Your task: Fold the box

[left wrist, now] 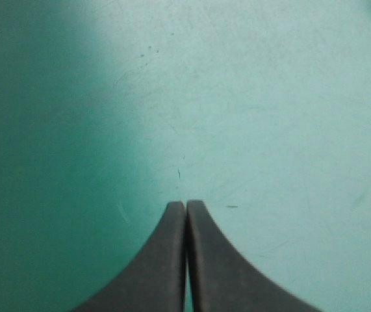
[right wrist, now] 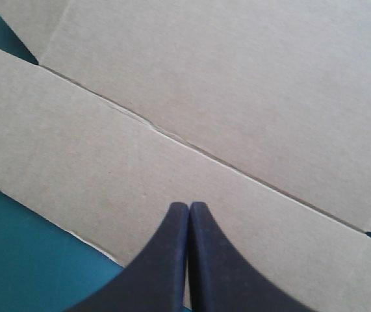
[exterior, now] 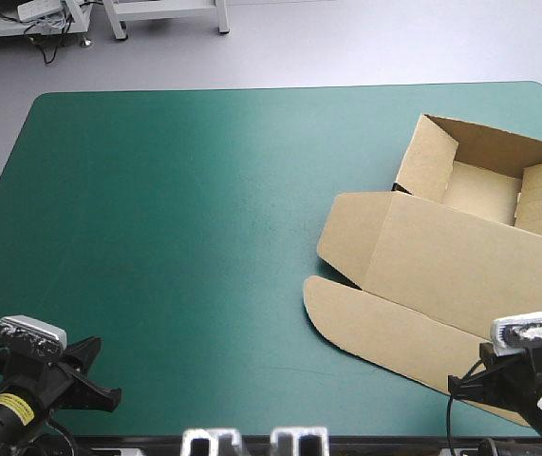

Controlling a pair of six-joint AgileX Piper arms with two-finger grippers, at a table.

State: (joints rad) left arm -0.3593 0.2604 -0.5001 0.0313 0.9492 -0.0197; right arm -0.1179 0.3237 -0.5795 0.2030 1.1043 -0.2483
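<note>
High view shows the box on the right half of the desk, a cut sheet of brown corrugated board with a dull, matte face. Its tray stands toward the desk's far right corner, with thin walls raised around a pale rectangular floor and the top open. From the tray's near wall the lid lies flat on the desk. It is a broad rectangle with a slant-cut ear on the side toward the desk's middle. The lid ends in a long flap with a rounded corner, which reaches toward the desk's near edge. The cover is smooth teal-green with rounded corners and is bare across the desk's left half. In the left wrist view the left pincer is over the desk's near left corner. Its two black curved fingers are pressed together into one pointed arch with nothing between them, above cover marked by fine pale scratches. In the right wrist view the right pincer is over the desk's near right corner, likewise closed on nothing, with its tips above the brown flap. A straight crease crosses the board just ahead of them. Whether the tips touch the board cannot be told.
</note>
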